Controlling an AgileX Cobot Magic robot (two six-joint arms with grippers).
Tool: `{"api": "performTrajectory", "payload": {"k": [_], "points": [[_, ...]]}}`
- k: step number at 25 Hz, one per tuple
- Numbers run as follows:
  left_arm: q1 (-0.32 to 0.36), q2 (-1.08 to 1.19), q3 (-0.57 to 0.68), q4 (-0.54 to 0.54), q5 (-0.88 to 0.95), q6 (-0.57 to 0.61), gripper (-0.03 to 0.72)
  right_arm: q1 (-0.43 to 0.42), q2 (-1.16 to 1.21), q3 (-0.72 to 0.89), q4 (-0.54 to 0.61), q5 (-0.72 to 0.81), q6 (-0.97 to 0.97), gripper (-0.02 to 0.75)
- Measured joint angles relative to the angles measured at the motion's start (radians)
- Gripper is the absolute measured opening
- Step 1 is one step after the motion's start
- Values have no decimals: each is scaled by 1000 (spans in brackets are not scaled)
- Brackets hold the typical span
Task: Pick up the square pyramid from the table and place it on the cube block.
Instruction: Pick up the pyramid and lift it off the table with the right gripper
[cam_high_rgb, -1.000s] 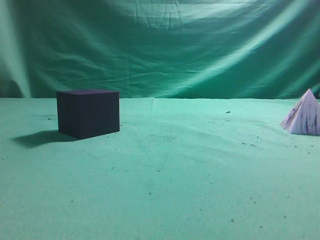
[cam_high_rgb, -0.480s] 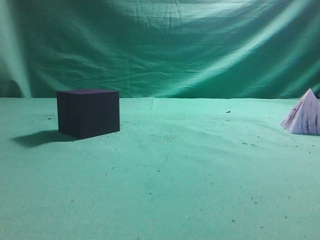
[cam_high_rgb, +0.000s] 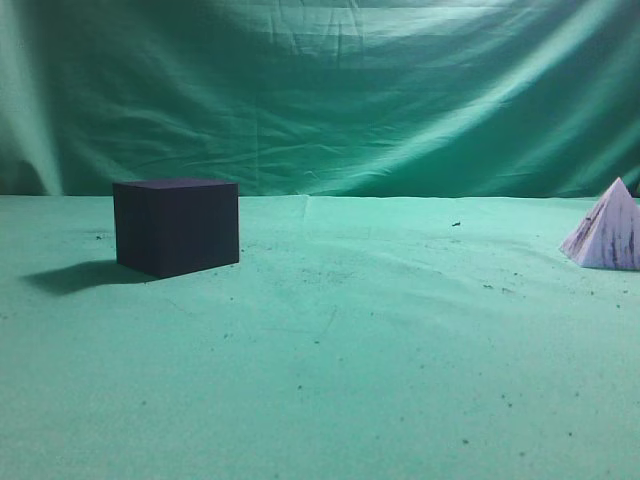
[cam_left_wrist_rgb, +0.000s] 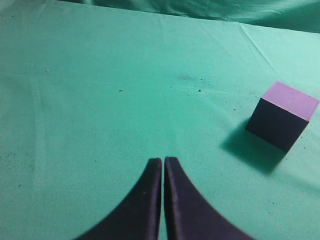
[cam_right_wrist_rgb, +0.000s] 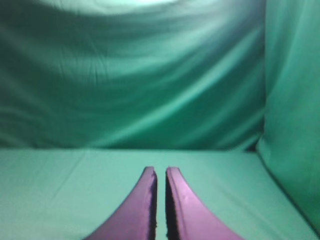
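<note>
In the exterior view, neither arm is seen. The cube block stands on the table at the left, and the square pyramid rests upright on the cloth at the far right edge, well apart from the cube. Nothing has been lifted, so the task is judged to be at its very start, with the approach to the pyramid not yet made.

In the left wrist view, the left gripper is seen with its jaws pressed together and nothing between them; the cube block lies ahead of the tips and off to their right.

In the right wrist view, the right gripper is likewise closed and empty, only a thin slit being left between the jaws. Only cloth is seen beyond its tips; the pyramid is not seen. The next move is judged to call for the jaws to be parted and brought over the pyramid's sloping faces.
</note>
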Motion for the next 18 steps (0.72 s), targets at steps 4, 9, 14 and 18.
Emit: {"api": "performTrajectory", "payload": {"k": [4,9,14,18], "points": [[0,0,0,0,0,0,0,0,203,-131,0,186,-4,47],[0,0,0,0,0,0,0,0,518,-309,-2,533,-8,47],[0,0,0,0,0,0,0,26,815,-454,-28,743,0,0],[0,0,0,0,0,0,0,145,978,-515,-111,751,44,0]]}}
